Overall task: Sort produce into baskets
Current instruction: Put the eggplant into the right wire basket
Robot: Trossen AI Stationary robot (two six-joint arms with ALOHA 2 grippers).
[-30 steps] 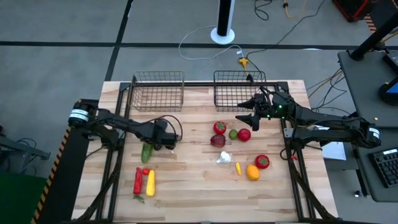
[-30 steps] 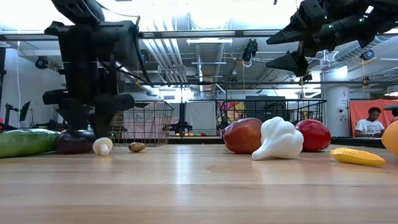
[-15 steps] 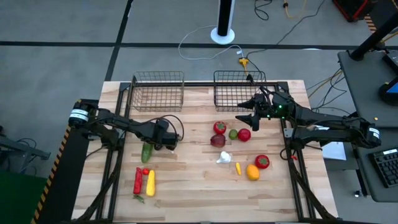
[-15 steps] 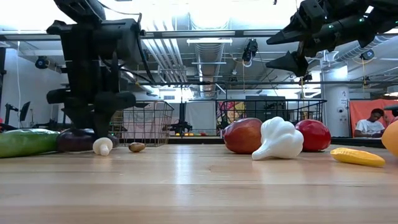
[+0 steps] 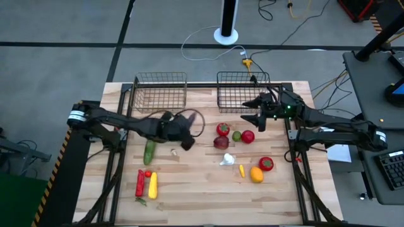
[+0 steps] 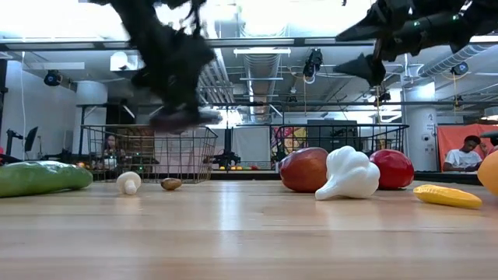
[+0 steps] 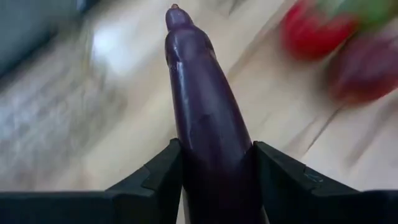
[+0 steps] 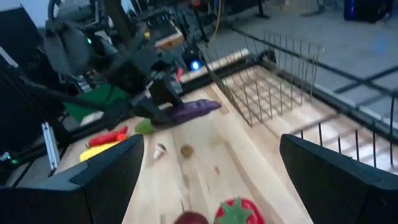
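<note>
High view: left gripper (image 5: 187, 141) clamped on the purple eggplant (image 5: 189, 142), lifted above the bare wood at table centre, between the cucumber (image 5: 149, 152) on the left and the red-and-green cluster (image 5: 232, 135) on the right; the two wire baskets (image 5: 161, 91) sit along the far edge, only the left with its near side unobstructed; right gripper (image 5: 255, 110) hangs fingers spread wide, holding nothing, just in front of the right basket (image 5: 242, 91). Low view: eggplant (image 6: 180, 118) off the table; mushroom (image 6: 128, 182) and a small brown piece (image 6: 171, 183) on the wood below; near board bare. Left wrist view: eggplant (image 7: 205, 118) pinched between both fingers (image 7: 158, 171), tip projecting forward. Right wrist view: left gripper (image 8: 163, 93) carries the eggplant (image 8: 194, 108) over open wood near the left basket (image 8: 272, 81).
</note>
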